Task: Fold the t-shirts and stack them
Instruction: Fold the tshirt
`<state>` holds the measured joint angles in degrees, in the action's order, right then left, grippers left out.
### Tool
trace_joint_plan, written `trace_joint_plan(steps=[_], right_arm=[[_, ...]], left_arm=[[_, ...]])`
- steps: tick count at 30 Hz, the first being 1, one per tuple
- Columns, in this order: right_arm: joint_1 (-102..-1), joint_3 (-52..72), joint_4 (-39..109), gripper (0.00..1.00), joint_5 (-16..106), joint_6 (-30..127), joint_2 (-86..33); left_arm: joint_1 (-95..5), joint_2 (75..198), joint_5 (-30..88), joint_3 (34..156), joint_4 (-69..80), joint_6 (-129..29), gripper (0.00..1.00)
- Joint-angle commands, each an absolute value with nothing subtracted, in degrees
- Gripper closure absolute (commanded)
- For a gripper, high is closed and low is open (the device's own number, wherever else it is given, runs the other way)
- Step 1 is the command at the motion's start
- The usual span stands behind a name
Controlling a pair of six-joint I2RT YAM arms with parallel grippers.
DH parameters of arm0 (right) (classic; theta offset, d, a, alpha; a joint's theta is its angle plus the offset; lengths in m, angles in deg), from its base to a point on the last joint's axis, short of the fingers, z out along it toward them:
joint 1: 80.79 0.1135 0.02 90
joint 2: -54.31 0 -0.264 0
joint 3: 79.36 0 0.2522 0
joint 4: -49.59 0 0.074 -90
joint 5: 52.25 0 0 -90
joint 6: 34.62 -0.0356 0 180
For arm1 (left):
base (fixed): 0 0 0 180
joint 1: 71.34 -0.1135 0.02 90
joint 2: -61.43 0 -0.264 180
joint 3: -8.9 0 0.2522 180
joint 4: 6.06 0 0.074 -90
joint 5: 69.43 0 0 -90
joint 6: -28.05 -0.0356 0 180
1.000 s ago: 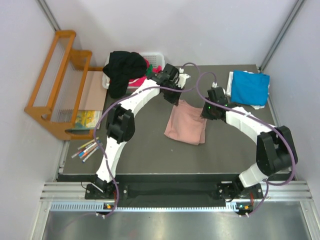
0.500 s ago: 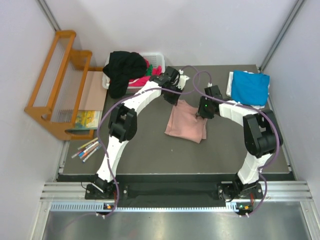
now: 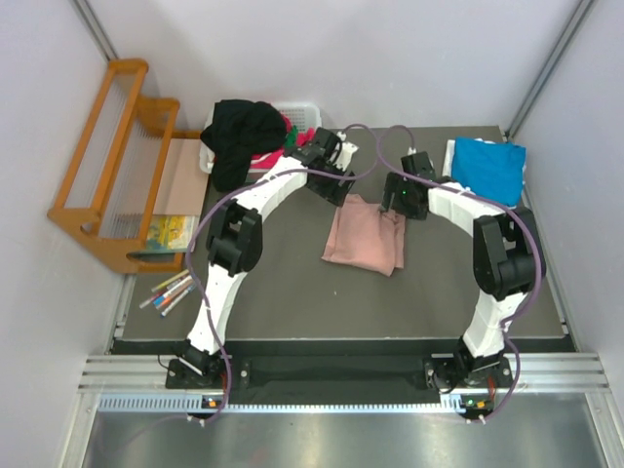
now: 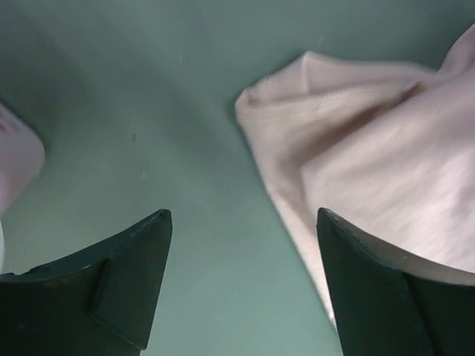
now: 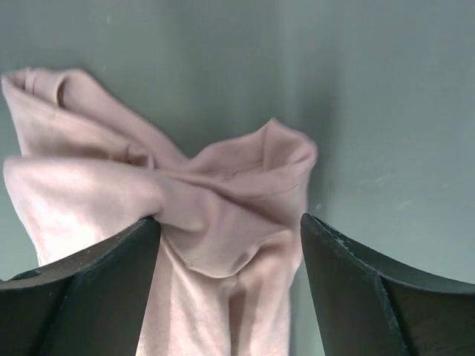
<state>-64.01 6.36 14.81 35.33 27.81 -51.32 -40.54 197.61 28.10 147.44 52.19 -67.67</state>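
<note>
A dusty pink t-shirt (image 3: 364,239) lies folded in the middle of the table. My left gripper (image 3: 335,189) hangs open over its far left corner; in the left wrist view the gripper (image 4: 243,222) has only table between its fingers, with the pink cloth (image 4: 386,170) beside the right finger. My right gripper (image 3: 397,201) is open over the far right corner. In the right wrist view the gripper (image 5: 230,222) straddles the bunched pink cloth (image 5: 223,215), which lies loose. A folded blue t-shirt (image 3: 487,171) lies at the back right. A black t-shirt (image 3: 239,136) drapes over the basket, magenta cloth (image 3: 273,156) beside it.
The white slatted basket (image 3: 304,111) stands at the back, left of centre. A wooden frame (image 3: 112,156), a booklet (image 3: 171,232) and several pens (image 3: 171,290) lie at the left end of the table. White cloth (image 3: 450,161) shows under the blue shirt.
Both grippers have opened and let go of the pink shirt's far edge, which now lies on the table. The right gripper has moved back and a little left.
</note>
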Motion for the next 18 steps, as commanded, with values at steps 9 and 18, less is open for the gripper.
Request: trace_joint_plan(steps=[9,18], right_arm=[[-68.40,17.19,7.45,0.13,28.35,30.86,-48.45],[-62.08,14.03,8.84,0.11,48.69,28.41,-40.27]], left_arm=[[-41.20,174.20,27.43,129.02,56.39,-71.71,0.12],[-42.86,162.07,25.14,122.25,59.38,-71.09,0.12]])
